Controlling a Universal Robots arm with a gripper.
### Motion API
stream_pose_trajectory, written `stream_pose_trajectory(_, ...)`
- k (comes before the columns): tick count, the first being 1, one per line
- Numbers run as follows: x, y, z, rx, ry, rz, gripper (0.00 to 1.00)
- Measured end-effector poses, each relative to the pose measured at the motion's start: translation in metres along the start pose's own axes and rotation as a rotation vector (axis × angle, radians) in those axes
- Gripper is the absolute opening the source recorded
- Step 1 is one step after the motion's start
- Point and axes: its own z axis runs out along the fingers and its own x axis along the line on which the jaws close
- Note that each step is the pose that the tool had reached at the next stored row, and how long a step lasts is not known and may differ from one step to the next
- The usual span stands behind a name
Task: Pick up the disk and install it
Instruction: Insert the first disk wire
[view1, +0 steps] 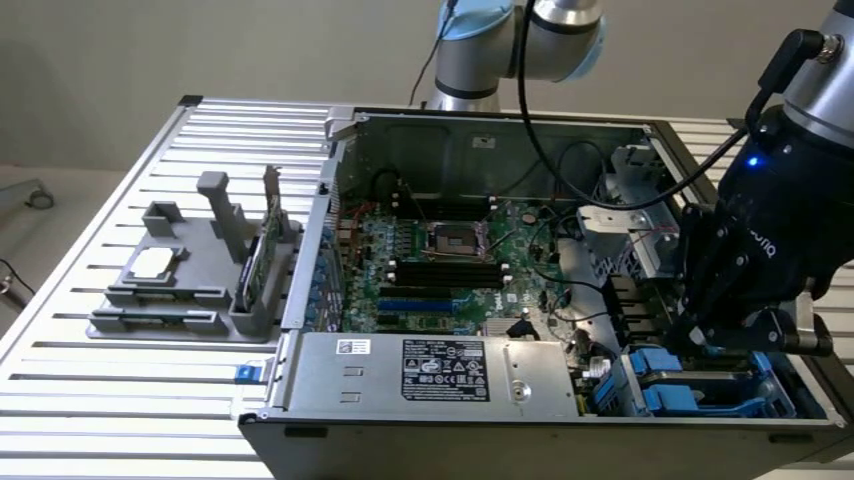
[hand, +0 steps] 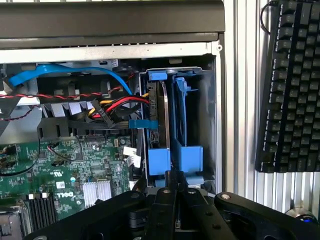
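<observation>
The disk (hand: 160, 117) stands on edge in the drive bay (hand: 212, 100) at the corner of the open computer case (view1: 400, 375). It has a dark side and blue rails at both ends. A blue caddy (hand: 186, 112) with nothing in it stands beside it. My gripper (hand: 173, 184) is right at the disk's near blue rail, fingers drawn together with no gap showing. I cannot tell whether they touch the rail. In the exterior view my gripper (view1: 697, 338) reaches down into the bay (view1: 674, 385) at that view's right.
Red, yellow and blue cables (hand: 107, 107) run beside the bay, next to the motherboard (view1: 447, 265). A power supply (view1: 441, 372) lies along the case front. A grey holder (view1: 187, 270) with a chip and a green card sits at the exterior view's left. A keyboard (hand: 292, 85) lies outside the case.
</observation>
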Motion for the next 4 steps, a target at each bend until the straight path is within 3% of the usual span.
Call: stream_pose_trajectory(4, 0.0000, 0.0000, 0.0000, 0.0000, 0.0001, 0.000, 0.11)
